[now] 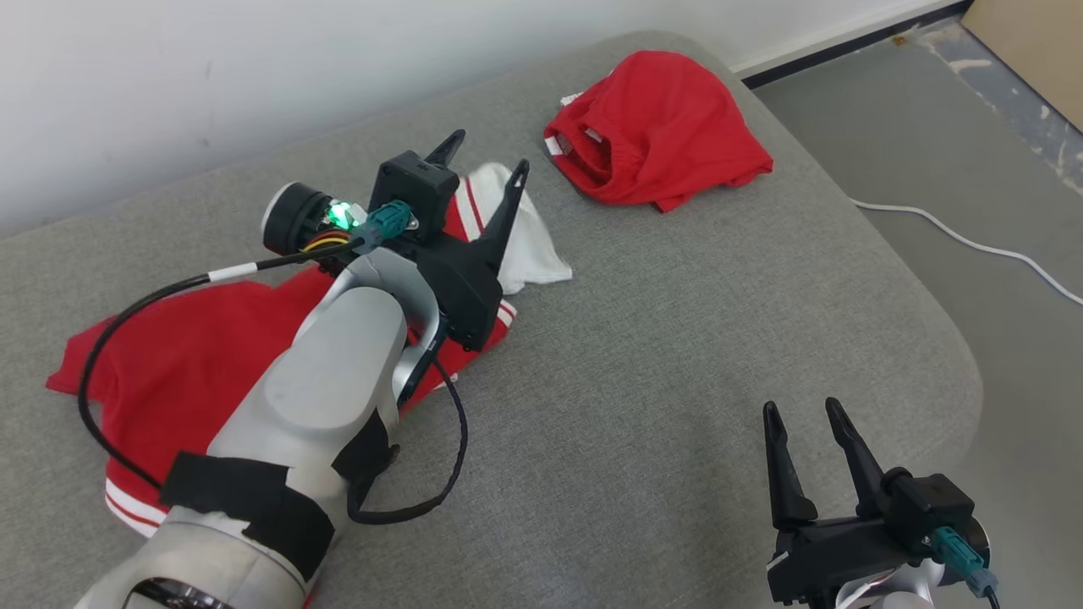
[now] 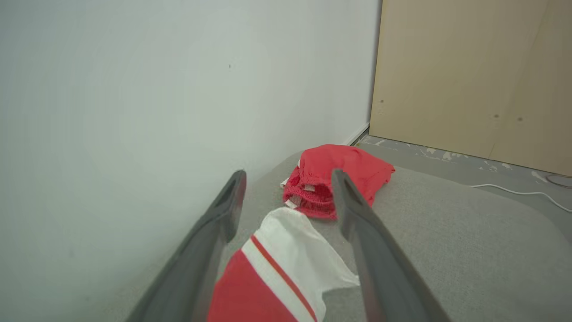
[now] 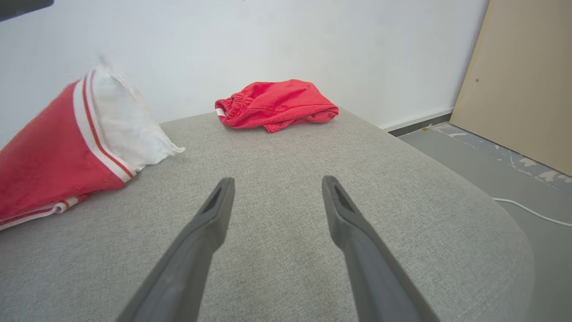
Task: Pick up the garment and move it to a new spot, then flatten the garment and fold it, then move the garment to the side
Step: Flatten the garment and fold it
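Head view: red shirt lies rumpled at left of the cushion, our left gripper spread wide over its white sleeve; right gripper open, well apart. We'd pinch opposite edges low, draw outward evenly to flatten.

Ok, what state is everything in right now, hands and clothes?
Left hand: open, fingers spread over the white sleeve, gripping nothing.
Right hand: open, empty, over bare cushion.
Red-and-white garment: lying rumpled, not folded.
Red shorts: crumpled in a heap near the cushion's far edge.
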